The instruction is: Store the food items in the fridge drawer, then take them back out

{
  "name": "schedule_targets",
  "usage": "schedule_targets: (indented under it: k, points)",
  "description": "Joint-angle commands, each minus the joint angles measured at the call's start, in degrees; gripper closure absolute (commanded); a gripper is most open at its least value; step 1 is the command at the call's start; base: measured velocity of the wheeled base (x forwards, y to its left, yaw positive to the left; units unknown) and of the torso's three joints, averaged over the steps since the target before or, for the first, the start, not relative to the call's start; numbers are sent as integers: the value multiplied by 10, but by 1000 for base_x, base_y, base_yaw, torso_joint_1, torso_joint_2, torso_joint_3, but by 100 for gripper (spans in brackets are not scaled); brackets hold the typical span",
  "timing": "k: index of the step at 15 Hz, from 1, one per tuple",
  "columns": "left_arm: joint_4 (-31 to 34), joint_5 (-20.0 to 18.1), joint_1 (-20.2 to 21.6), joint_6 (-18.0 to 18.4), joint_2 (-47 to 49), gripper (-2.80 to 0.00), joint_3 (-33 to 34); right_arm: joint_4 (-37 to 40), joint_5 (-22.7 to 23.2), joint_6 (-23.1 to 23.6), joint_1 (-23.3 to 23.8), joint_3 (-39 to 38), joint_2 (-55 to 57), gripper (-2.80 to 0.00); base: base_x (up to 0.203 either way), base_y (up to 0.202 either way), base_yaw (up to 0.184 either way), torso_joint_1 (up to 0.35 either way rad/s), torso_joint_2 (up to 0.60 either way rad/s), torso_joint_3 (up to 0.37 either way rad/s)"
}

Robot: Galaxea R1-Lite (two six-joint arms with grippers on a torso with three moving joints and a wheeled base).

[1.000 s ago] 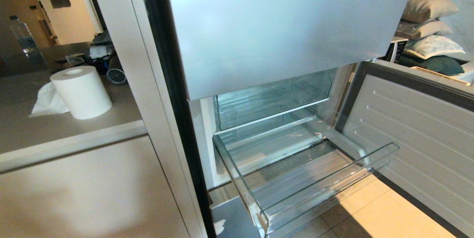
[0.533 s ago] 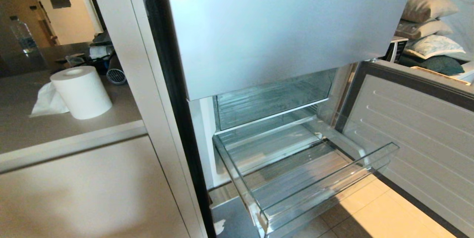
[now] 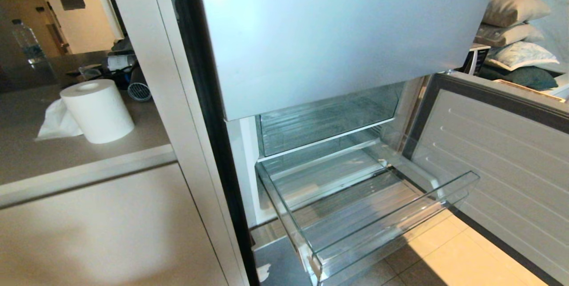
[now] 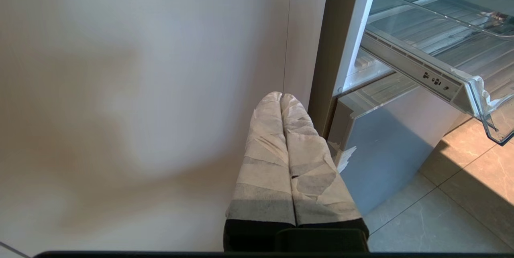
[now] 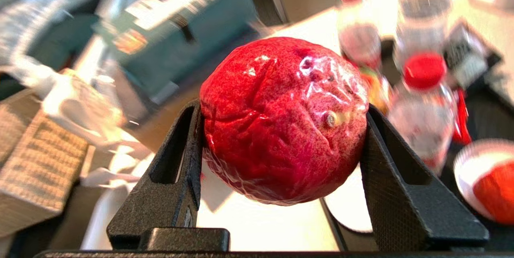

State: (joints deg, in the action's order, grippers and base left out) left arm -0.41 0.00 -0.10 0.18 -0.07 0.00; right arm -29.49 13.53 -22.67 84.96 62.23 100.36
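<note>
Right gripper (image 5: 281,129): you hold the red fruit (image 5: 283,119) clamped between both fingers, off the bench.
Left gripper (image 4: 282,101): fingers pressed together, parked beside the fridge.
Fridge drawer (image 3: 391,221): pulled out at your 1 o'clock.

Neither arm appears in the head view. The left claw (image 4: 281,97) has its two white-wrapped fingers (image 4: 263,161) pressed flat together, side by side, holding nothing. The right claw (image 5: 283,125) has its two black fingers (image 5: 176,169) spread apart and clamped on either side of a round red fruit (image 5: 281,121), lifted clear.
</note>
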Motion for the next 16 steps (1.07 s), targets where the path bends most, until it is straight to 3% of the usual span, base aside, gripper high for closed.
schedule_targets:
  k: [1, 8, 16]
  points:
    - [0, 0, 0, 0, 0, 0, 1, -5, 2, 4, 5, -1, 30, 0, 0, 0, 0, 0, 0, 0]
    - [0, 0, 0, 0, 0, 0, 1, -27, 5, 88, 14, -17, 121, 0, 0, 0, 0, 0, 0, 0]
    - [0, 0, 0, 0, 0, 0, 1, -48, 45, 123, 14, -27, 172, 0, 0, 0, 0, 0, 0, 0]
